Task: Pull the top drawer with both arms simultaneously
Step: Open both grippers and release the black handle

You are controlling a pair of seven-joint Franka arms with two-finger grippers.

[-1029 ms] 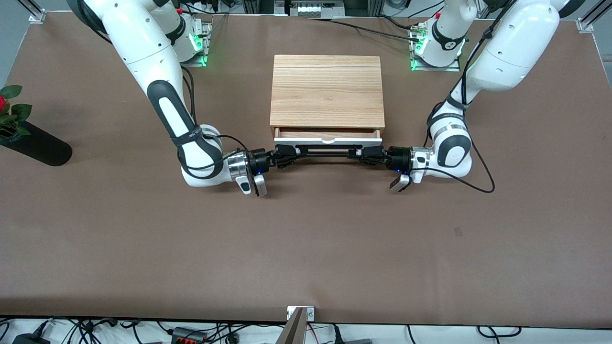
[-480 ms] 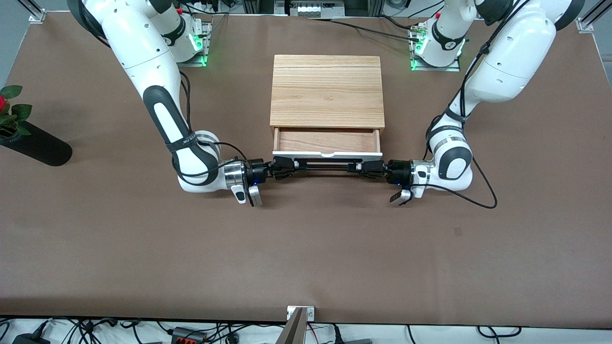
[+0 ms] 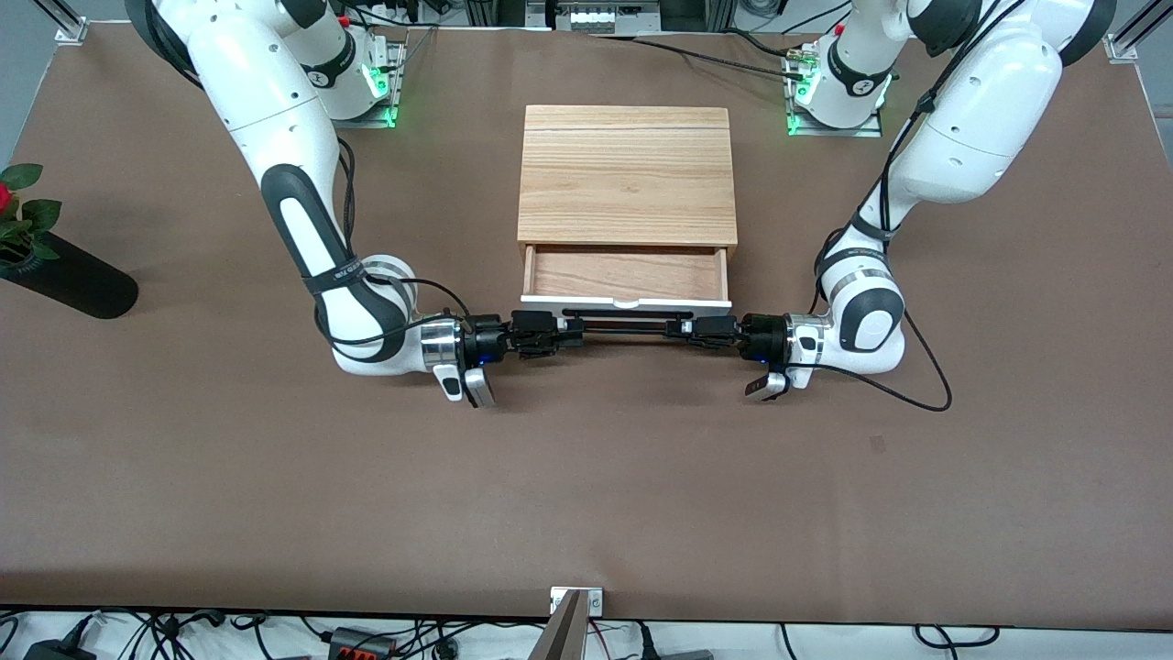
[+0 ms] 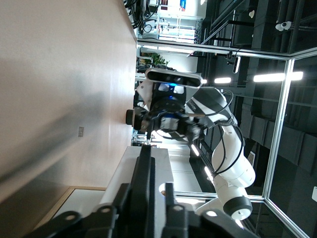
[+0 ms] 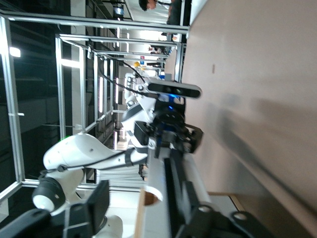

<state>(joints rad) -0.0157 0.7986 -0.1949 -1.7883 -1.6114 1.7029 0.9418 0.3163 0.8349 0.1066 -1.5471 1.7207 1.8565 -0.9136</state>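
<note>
Grippers, left gripper [image 3: 689,330] and right gripper [image 3: 556,331], are letting go of opposite ends of the top drawer's [image 3: 627,274] black bar handle [image 3: 623,323]; pulling evenly helped keep it from jamming.

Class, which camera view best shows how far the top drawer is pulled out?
The front view: the top drawer shows from above, its wood bottom exposed in front of the box casing, with the left gripper and right gripper at its handle. Both wrist views show only the handle and white front edge-on.
</note>
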